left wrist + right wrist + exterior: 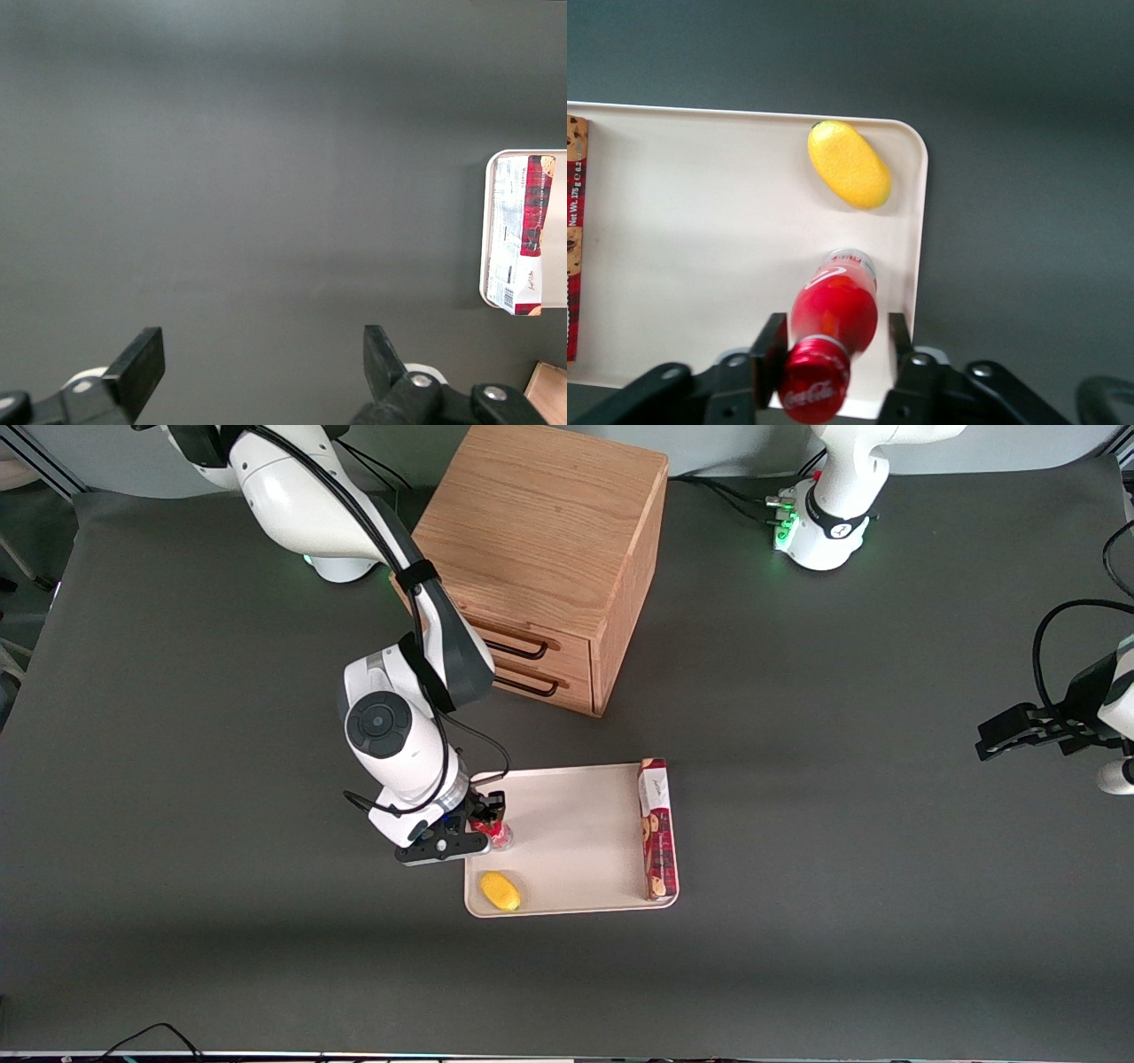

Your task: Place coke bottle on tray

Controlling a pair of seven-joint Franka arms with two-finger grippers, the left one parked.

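The coke bottle (501,835) (833,319), small and red with a red cap, stands on the cream-white tray (576,824) (700,221), close to the tray's rim at the working arm's end. My right gripper (487,828) (834,341) is lowered over it with one finger on each side of the bottle's neck. The gripper is open: one finger (771,350) touches the cap, while bare tray shows between the bottle and the other finger (899,345).
A yellow lemon (500,891) (849,165) lies on the tray, nearer the front camera than the bottle. A long red biscuit box (657,828) (523,235) lies along the tray's edge toward the parked arm. A wooden drawer cabinet (549,558) stands farther from the camera.
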